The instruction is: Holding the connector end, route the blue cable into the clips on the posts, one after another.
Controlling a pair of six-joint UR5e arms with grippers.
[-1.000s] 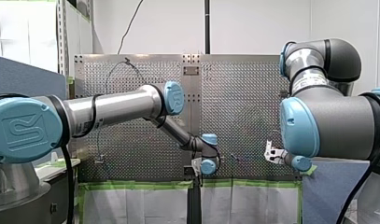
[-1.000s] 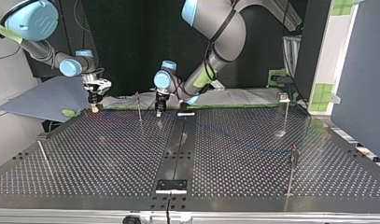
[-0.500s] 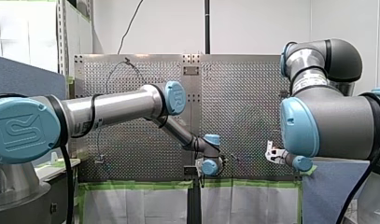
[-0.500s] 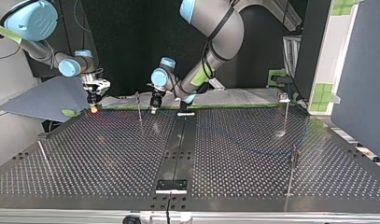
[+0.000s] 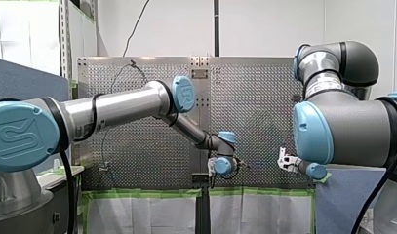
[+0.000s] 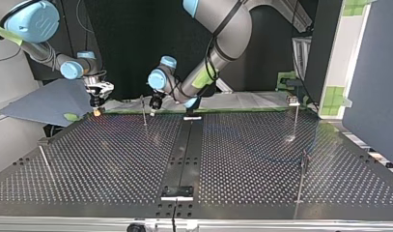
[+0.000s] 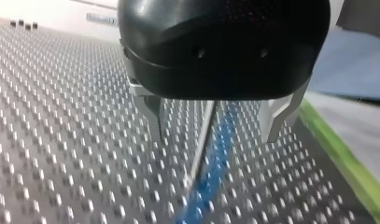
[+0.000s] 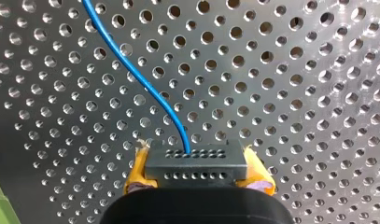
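Grip on the connector [image 8: 197, 169] is provided by my right gripper [image 8: 196, 161], whose yellow pads [image 8: 137, 175] are closed against the two ends of the grey block with its rows of small holes. The blue cable [image 8: 145, 88] is seen leaving the connector's face and curving away ahead of this gripper, over the perforated table [image 8: 295, 93]. In the top view the right gripper is found at the table's far left corner, pointed down and low over the surface. My left gripper [image 7: 214, 123] is open. Its two metal fingers [image 7: 152, 114] are spread apart, and between them a thin upright post [image 7: 202, 140] and the blurred cable are seen just beside each other, neither touched by a finger. The cable lies on the side nearer the green tape [image 7: 346, 158]. Whether the cable is seated in a clip cannot be told. In the top view the left gripper is placed near the table's far edge, just beside that post and left of the dark centre strip [image 6: 182, 145]. Three other posts are seen there: a far right post [image 6: 296, 121], a near right post [image 6: 301, 179] and a leaning post [image 6: 44, 162] at the near left, all well apart from both grippers.
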